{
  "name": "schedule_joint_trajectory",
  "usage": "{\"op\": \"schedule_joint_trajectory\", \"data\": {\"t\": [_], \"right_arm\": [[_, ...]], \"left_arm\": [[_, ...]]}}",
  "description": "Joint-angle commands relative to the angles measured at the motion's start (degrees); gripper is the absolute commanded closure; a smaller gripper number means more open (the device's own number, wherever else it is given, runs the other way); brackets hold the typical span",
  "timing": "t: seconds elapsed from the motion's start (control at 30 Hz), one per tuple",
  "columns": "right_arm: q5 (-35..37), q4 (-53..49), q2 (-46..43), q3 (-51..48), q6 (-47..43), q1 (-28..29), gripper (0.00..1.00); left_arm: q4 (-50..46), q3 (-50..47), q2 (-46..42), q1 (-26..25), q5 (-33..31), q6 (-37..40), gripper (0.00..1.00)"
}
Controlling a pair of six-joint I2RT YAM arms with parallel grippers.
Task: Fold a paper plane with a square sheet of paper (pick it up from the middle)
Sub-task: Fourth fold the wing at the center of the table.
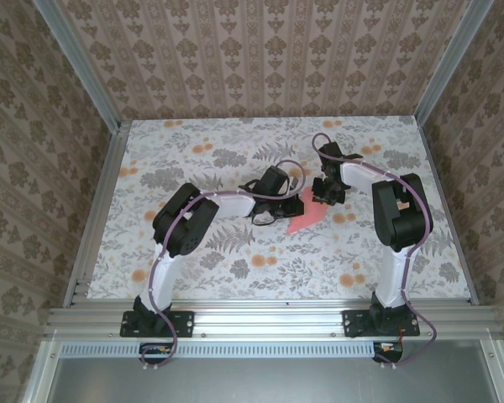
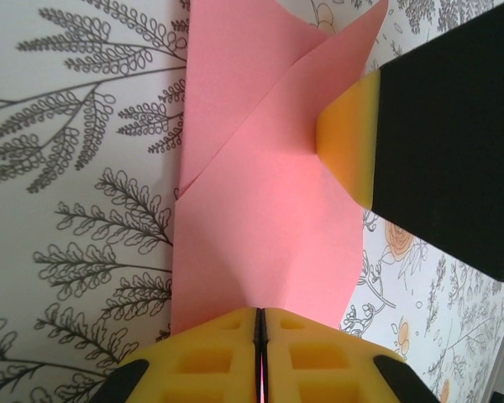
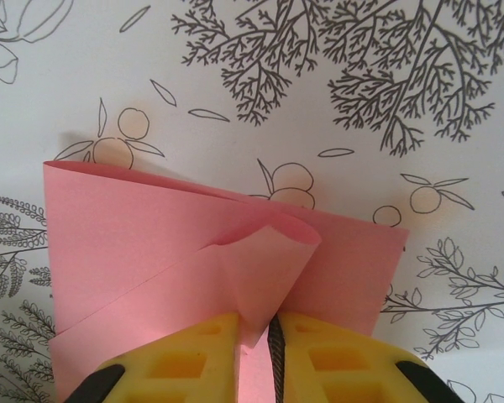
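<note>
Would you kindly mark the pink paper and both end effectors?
pink paper (image 2: 260, 227): left wrist view, flat middle.
left end effector (image 2: 259, 334): left wrist view, between fingertips.
right end effector (image 3: 265, 334): right wrist view, between fingertips.

Table (image 1: 260, 277) seemingly open beyond paper (image 1: 307, 221)

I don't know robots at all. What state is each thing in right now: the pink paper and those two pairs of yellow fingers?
pink paper: partly folded, flaps overlapping, on the flowered table, between fingers in two places.
left fingers: nearly shut on one edge of the paper.
right fingers: part open around a raised, curled fold of the paper.
</note>
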Motion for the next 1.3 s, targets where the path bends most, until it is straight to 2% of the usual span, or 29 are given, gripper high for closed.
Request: {"op": "schedule_joint_trajectory", "data": {"t": [0.0, 0.3, 0.5, 0.7, 0.83, 0.97, 1.27], "right_arm": [[1.6, -1.8, 1.7, 0.5, -0.3, -0.4, 0.83], [-1.5, 1.5, -1.8, -0.9, 0.2, -0.7, 0.81], [-5.3, 7.4, -9.1, -5.3, 2.3, -2.2, 0.77], [-13.9, 13.7, -15.9, -12.0, 5.6, -3.0, 0.79], [-20.7, 18.8, -14.8, -16.4, 9.3, -2.9, 0.89], [-23.3, 20.9, -12.0, -18.0, 10.7, -2.7, 0.97], [-25.2, 20.5, -6.9, -18.2, 11.2, -2.4, 1.00]], "left_arm": [[-4.5, 1.7, 2.0, -0.8, 0.2, 2.8, 0.90], [-16.8, 3.7, 4.0, -1.9, -2.4, 8.9, 0.94], [-21.5, 4.0, 6.1, -2.5, -4.0, 10.7, 0.95], [-23.0, 4.6, 7.5, -3.0, -4.2, 11.2, 0.97], [-23.7, 5.3, 8.1, -3.0, -4.3, 11.4, 0.99], [-24.0, 5.5, 8.2, -3.0, -4.3, 11.4, 1.00], [-24.3, 5.7, 8.5, -3.0, -4.1, 11.4, 1.00]]}}
